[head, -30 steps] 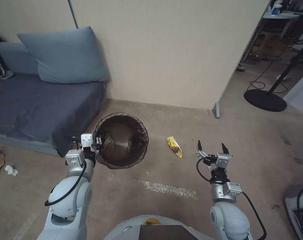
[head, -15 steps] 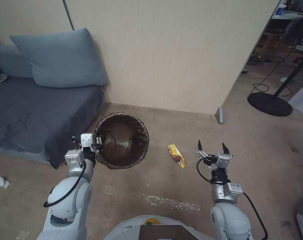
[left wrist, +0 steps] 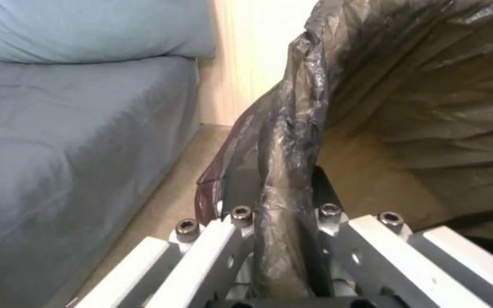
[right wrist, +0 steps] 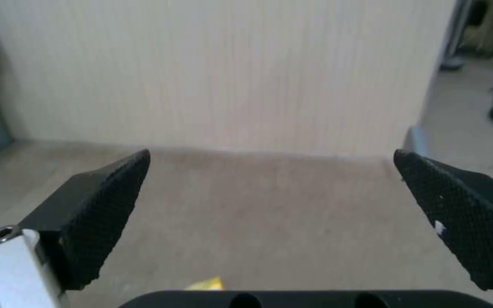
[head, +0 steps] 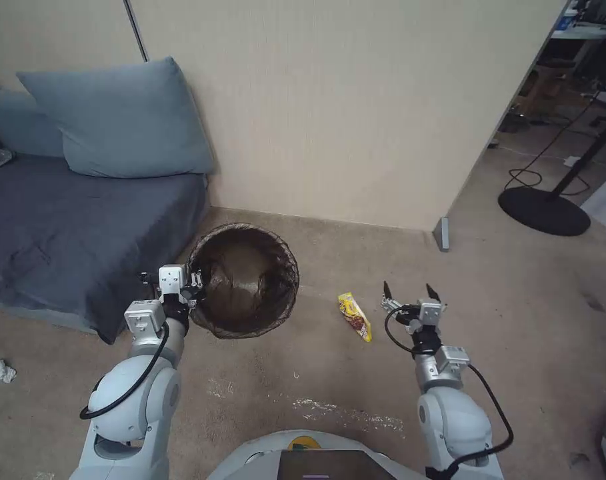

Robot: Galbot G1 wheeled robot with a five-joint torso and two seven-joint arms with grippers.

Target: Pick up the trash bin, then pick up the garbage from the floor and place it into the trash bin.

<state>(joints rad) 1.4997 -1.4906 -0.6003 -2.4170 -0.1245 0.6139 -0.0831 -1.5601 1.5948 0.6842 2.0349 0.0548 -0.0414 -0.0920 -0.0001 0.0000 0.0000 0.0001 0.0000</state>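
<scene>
The left hand (head: 197, 280) clamps the bag-lined rim of the trash bin (head: 244, 280), held beside the sofa (head: 69, 220). The right hand (head: 409, 294), fingers spread wide, hovers just right of a yellow snack wrapper (head: 355, 316) lying on the carpet (head: 516, 320).

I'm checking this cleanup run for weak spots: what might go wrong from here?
The left gripper holds the trash bin by one pinch of bagged rim, so it may tilt or slip. The open right gripper sits beside the yellow snack wrapper, not over it, and may miss.
</scene>
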